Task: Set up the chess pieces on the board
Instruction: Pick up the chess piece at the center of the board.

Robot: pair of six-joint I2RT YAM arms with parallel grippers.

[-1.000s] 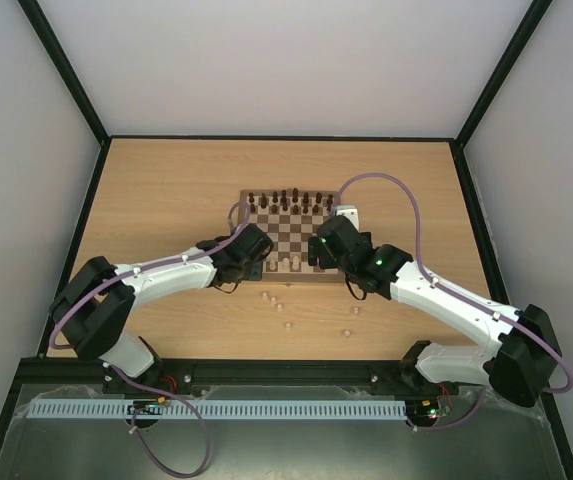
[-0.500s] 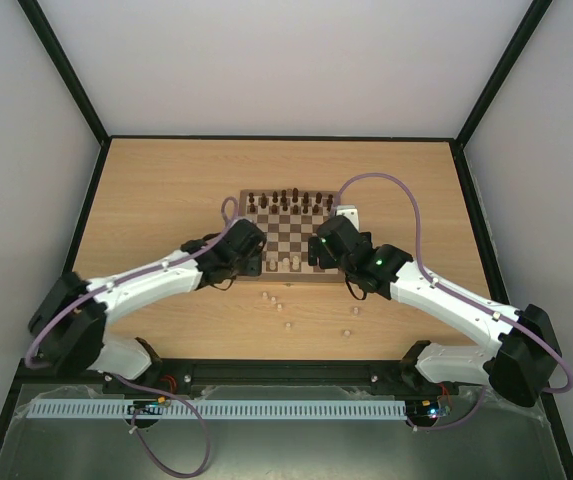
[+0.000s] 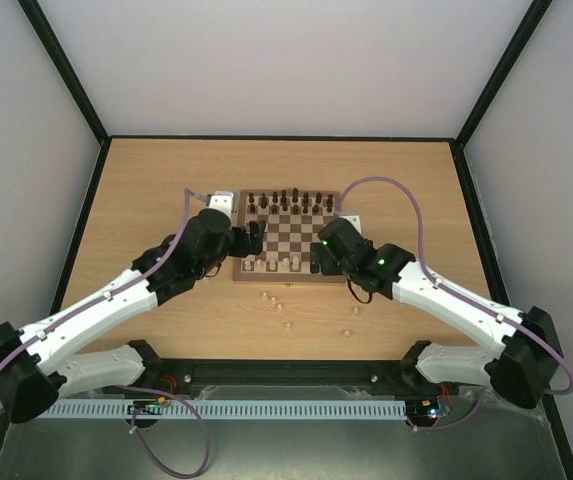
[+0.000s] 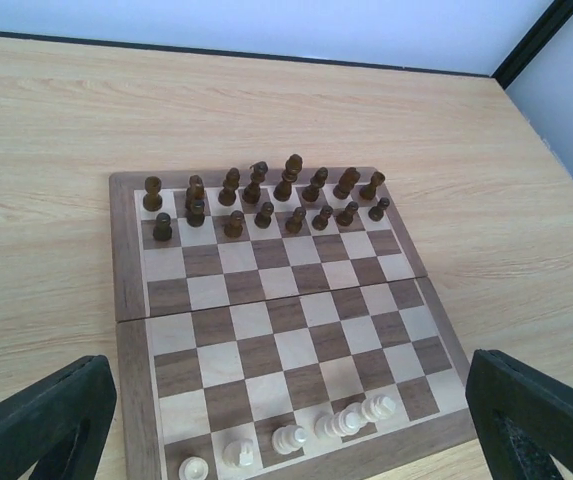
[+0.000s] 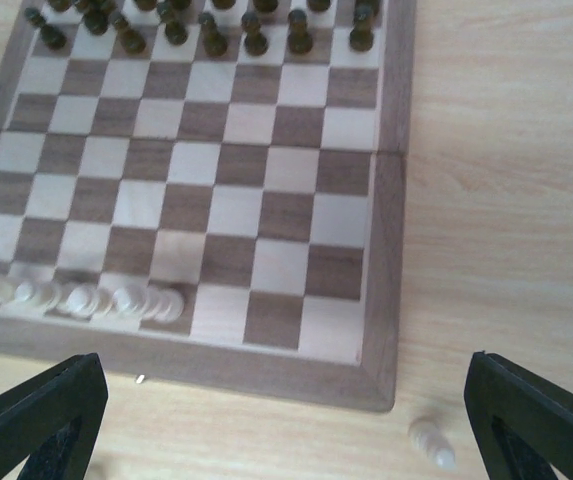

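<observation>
The left gripper and right gripper both gape wide, empty, over the edges of the square brown-and-cream checkered wooden board. Tiny pale cream chess pieces line its near row

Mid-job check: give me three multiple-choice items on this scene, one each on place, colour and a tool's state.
1. The pale pieces on the board stand on: A the near row; B the centre; C the far row.
2. The far two rows hold pieces coloured: A red; B dark brown; C pale.
3. The left tool is: A shut on a piece; B open, empty; C out of view.
Answers: A, they line the near edge; B, dark pieces fill those rows; B, its fingers spread wide, nothing held.
</observation>
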